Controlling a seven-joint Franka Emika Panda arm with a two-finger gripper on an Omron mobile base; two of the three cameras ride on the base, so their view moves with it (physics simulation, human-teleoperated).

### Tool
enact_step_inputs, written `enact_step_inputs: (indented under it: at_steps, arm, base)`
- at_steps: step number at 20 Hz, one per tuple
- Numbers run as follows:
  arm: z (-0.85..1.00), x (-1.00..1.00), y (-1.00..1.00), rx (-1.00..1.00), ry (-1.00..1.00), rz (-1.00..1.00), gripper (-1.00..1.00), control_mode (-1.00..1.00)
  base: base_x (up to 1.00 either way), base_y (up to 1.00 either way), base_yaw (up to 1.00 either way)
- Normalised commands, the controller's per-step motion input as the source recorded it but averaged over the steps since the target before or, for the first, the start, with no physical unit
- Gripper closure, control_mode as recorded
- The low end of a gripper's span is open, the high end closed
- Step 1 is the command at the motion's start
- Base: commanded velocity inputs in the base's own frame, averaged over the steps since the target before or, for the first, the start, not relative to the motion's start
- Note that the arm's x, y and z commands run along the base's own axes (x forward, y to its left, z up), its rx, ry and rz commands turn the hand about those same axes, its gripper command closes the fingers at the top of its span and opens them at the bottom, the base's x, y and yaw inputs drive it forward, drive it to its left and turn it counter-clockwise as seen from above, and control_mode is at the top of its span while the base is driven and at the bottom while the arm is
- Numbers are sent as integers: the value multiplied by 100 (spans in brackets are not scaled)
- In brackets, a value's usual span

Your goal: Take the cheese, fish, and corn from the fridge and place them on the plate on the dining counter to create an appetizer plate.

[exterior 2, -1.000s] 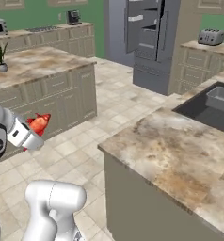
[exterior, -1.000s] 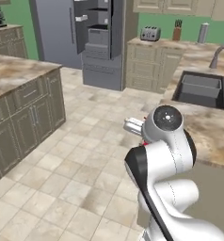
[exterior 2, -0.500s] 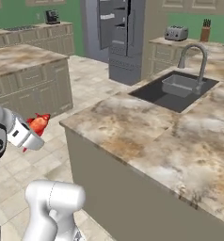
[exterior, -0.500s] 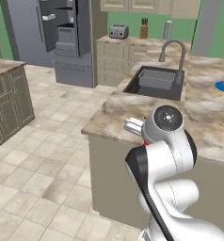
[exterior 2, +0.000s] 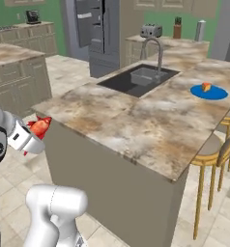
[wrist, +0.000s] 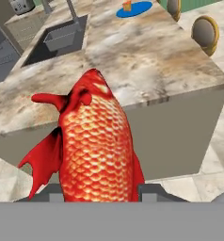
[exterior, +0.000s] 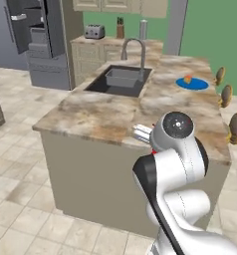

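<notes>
A round flat blue plate (exterior: 192, 83) sits on the long beige marbled stone counter (exterior: 108, 112). A small orange-yellow cheese wedge (exterior: 188, 78) lies on it.

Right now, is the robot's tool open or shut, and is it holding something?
Tool: shut on the fish, which sticks up between its tips.
</notes>
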Motion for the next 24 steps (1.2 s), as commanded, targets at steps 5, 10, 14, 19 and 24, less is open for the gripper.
enact_step_inputs:
  at_steps: [5, 10, 14, 19, 24]
  arm:
    - [0, 0, 0, 0, 0, 0, 100, 100]
    - [0, 0, 0, 0, 0, 0, 100, 100]
    - [0, 0, 0, 0, 0, 0, 100, 100]
    - [0, 0, 0, 0, 0, 0, 100, 100]
    - [0, 0, 0, 0, 0, 0, 100, 100]
  base:
    - [-81, -100, -14]
    - [-53, -100, -13]
    - [-9, -100, -10]
    - [-1, -100, -8]
    - [29, -100, -1]
